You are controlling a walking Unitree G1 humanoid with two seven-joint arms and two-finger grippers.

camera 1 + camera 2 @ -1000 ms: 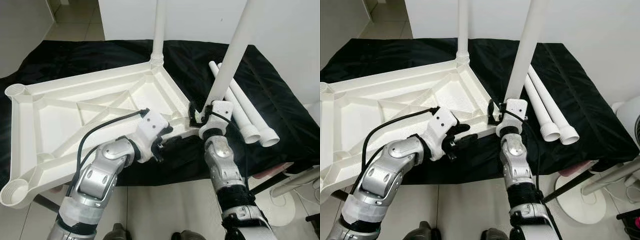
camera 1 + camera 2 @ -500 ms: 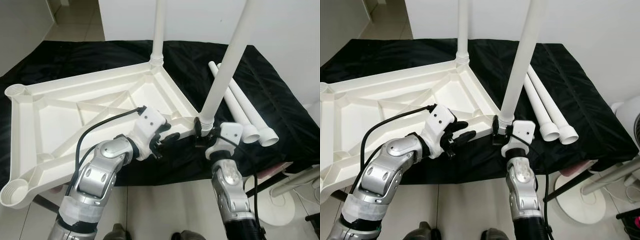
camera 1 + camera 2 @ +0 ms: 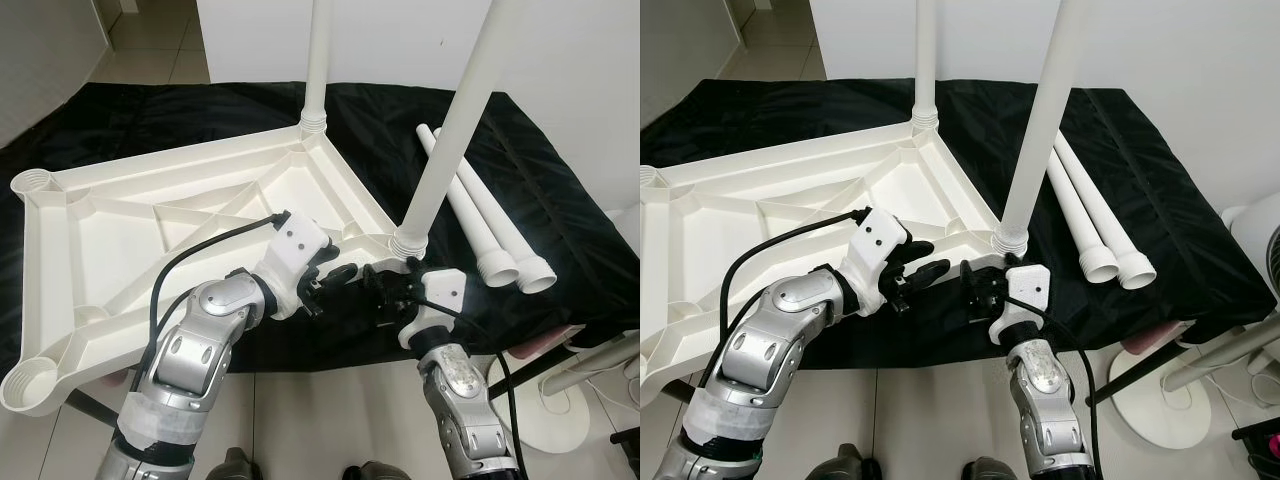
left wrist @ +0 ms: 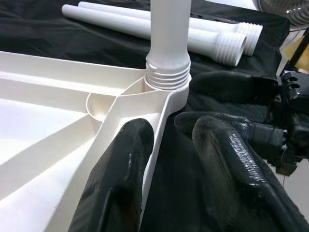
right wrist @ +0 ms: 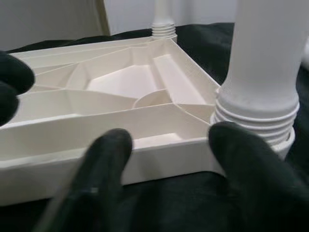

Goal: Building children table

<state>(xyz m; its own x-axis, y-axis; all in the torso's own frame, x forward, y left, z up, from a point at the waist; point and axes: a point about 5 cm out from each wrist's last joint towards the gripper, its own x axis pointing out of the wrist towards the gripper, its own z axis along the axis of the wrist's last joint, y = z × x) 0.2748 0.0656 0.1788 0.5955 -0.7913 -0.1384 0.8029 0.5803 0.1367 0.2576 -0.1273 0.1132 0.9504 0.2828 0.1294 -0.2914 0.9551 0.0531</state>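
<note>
Black cloth (image 3: 560, 230) bears tabletop (image 3: 120, 230) (legs (image 3: 440, 150) socketed).

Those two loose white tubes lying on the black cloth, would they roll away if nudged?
Probably, sideways: the two loose legs are smooth and round. The soft black cloth may slow them. They look hollow at the ends, so likely light.

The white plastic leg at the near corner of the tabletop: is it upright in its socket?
Upright: the white plastic leg stands in the corner socket, threads showing.
</note>
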